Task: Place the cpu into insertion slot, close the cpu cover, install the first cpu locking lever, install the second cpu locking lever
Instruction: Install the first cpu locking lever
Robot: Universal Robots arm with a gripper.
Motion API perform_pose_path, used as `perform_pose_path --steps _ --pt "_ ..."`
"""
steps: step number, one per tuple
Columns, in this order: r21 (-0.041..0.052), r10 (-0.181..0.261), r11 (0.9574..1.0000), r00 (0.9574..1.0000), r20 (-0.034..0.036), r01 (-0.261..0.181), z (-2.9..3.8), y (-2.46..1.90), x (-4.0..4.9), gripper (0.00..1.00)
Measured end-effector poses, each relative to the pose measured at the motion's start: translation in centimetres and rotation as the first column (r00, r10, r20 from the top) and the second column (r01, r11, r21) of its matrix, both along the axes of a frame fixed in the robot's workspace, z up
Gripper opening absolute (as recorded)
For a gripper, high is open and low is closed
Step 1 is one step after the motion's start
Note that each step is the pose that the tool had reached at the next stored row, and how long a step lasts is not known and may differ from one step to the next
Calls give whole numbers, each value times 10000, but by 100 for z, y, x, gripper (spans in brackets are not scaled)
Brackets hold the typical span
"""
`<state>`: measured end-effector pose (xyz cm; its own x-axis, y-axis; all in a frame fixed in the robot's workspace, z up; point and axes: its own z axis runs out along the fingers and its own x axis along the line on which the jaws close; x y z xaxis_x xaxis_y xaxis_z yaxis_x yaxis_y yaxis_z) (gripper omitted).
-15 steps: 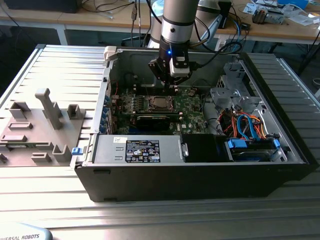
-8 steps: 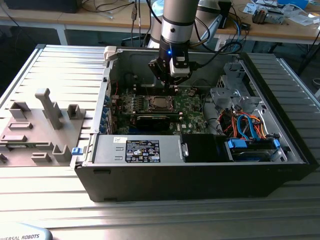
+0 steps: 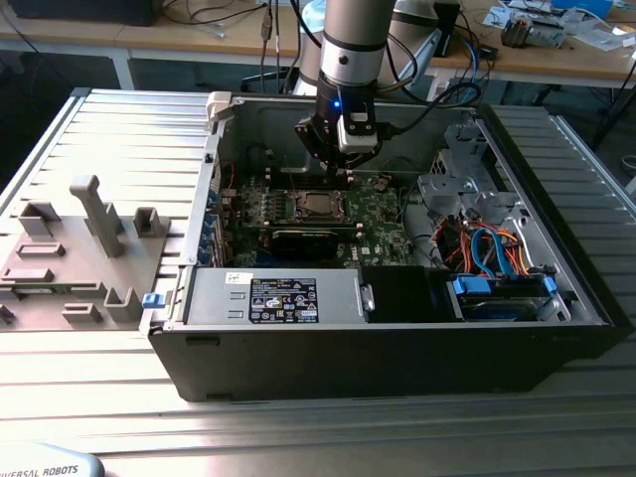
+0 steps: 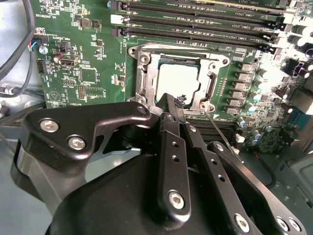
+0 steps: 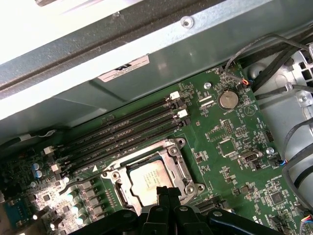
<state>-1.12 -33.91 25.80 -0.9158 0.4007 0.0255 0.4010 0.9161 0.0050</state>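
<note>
Though it is square, with no long axis, the cpu (image 4: 178, 81) lies flat in the insertion slot (image 4: 133, 51), silver top up, edges parallel to the memory slots (image 4: 195, 19), the cpu cover (image 4: 146, 73) down around it. The gripper (image 4: 175, 102) hangs at one socket corner, jaws together beside a thin lever (image 4: 222, 134). The first wrist view takes in a coin cell (image 5: 227, 99) and a white label (image 5: 123, 68); the exterior view, the open computer case (image 3: 397, 348).
</note>
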Motion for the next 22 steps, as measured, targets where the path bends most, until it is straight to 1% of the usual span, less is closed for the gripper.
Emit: perform_pose_path --steps 22 --pt "0 101 9999 9999 0 -101 0 0 0 11"
